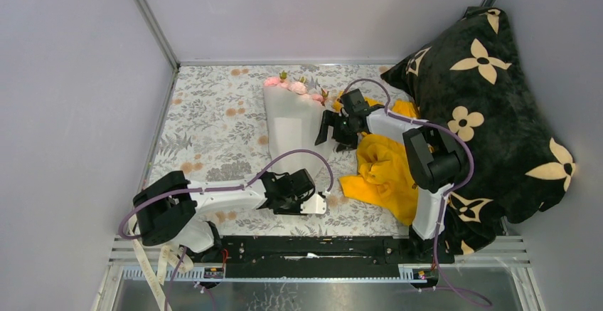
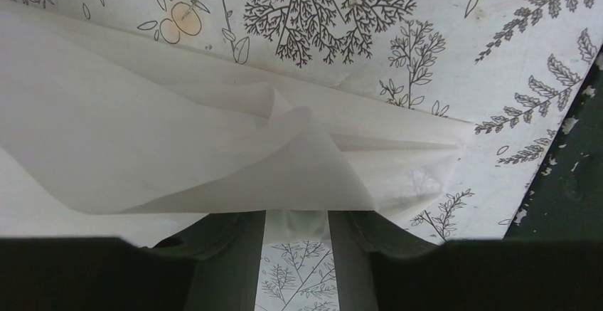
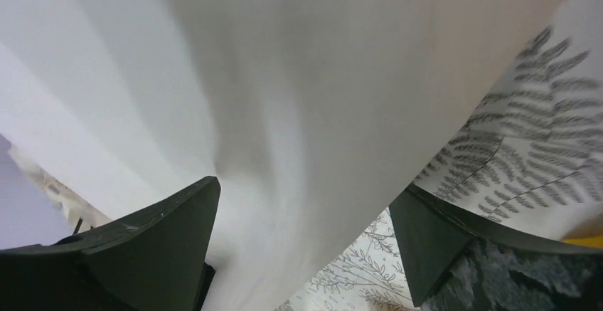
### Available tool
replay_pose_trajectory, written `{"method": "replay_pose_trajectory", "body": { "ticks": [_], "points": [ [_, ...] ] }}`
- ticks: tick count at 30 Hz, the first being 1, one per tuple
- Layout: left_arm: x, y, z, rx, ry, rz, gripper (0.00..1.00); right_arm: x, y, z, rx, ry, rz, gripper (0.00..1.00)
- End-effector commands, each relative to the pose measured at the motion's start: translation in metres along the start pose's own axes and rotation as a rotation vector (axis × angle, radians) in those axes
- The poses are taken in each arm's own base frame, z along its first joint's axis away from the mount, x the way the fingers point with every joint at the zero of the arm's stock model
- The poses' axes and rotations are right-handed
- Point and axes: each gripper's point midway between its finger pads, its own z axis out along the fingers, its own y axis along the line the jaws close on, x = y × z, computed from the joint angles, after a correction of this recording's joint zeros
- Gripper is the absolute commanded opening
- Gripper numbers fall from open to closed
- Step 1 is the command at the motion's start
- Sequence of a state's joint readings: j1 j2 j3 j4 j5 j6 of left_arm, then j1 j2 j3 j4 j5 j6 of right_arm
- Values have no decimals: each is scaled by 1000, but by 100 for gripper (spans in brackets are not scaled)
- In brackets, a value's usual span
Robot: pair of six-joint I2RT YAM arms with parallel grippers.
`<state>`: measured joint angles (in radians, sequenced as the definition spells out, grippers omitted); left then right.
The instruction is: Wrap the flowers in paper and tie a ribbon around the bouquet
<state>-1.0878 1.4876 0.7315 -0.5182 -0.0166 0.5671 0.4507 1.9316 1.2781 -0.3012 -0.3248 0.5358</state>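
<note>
The grey wall [image 1: 71, 97] shuts in my left side, and between it and the paper the worktop [image 1: 206, 112] lies open: a flat cloth printed with ferns and orange blooms. That is the widest free room. At the near edge, by my left base, a narrow cream strip that I take for the ribbon [image 1: 147, 268] hangs down past the black rail [image 1: 320, 250].

My left hand [image 2: 296, 218] sits low at the near end of the paper [image 1: 293, 129]. Its fingers are a little apart, printed cloth shows between them, and a curled fold of the sheet lies right at their tips, not pinched. The sheet is thin, frosted white, softly creased. My purple cable [image 1: 306, 151] arcs over its lower part.

The paper is rolled into a long, loose tube pointing away from me, with the flowers [image 1: 291, 86], pale pink with green bits, poking out at the far end near the back wall.

My right hand [image 3: 304, 193] is spread wide against the tube's right flank. White paper fills the space ahead of its fingers, and I cannot tell whether they touch it.

Right of it room runs out: a crumpled yellow garment [image 1: 384, 172] lies just beside that arm, and a plush black pillow [image 1: 491, 126] with cream flower shapes fills the right corner.
</note>
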Motion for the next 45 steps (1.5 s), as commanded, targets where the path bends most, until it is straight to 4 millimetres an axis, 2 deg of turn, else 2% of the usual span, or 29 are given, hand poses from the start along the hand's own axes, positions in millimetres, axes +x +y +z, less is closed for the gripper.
{"method": "replay_pose_trajectory", "body": {
  "ticks": [1, 5, 8, 10, 13, 15, 16, 19, 22, 24, 25, 26, 28, 30, 32, 35, 38, 42, 45],
  "points": [
    [39, -30, 30, 96, 114, -4, 45, 22, 15, 12, -116, 69, 67, 96],
    [37, -29, 28, 90, 102, -2, 45, 29, 28, 41, -156, 109, 50, 94],
    [33, -26, 26, 82, 89, -2, 45, 29, 35, 55, -189, 105, 55, 83],
    [32, -26, 26, 79, 85, -1, 46, 27, 36, 59, -199, 93, 64, 66],
    [35, -27, 26, 84, 92, 5, 46, 26, 33, 60, -197, 72, 70, 34],
    [34, -27, 22, 86, 96, 4, 47, 22, 33, 58, -194, 42, 67, 4],
    [31, -24, 17, 84, 90, -1, 48, 21, 32, 57, -189, 31, 65, 0],
    [9, -7, -13, 78, 11, -52, 57, 19, 29, 56, -176, 14, 51, 0],
    [-5, 30, -59, 66, -103, -175, 81, 19, 26, 58, -159, 14, 43, 0],
    [3, 55, -87, 64, -148, -274, 87, 19, 25, 60, -156, 17, 40, 0],
    [13, 66, -100, 67, -164, -337, 88, 19, 24, 61, -152, 19, 40, 0],
    [32, 81, -112, 54, -174, -423, 91, 19, 24, 61, -149, 20, 40, 0],
    [66, 93, -130, 34, -167, -534, 94, 17, 23, 62, -145, 17, 30, 0],
    [110, 99, -143, -13, -134, -657, 95, 22, 18, 61, -118, 38, 31, 0],
    [167, 101, -153, -89, -58, -856, 95, 23, 16, 60, -108, 43, 23, 0],
    [264, 83, -156, -177, 84, -1194, 95, 22, 17, 57, -103, 47, 10, 0],
    [337, 55, -151, -194, 158, -1471, 95, 22, 18, 54, -96, 55, -5, 0],
    [406, 40, -146, -219, 230, -1641, 95, 20, 17, 50, -80, 53, -23, 0],
    [436, 39, -138, -205, 266, -1662, 96, 21, 17, 48, -76, 52, -30, 0]
  ]
}}
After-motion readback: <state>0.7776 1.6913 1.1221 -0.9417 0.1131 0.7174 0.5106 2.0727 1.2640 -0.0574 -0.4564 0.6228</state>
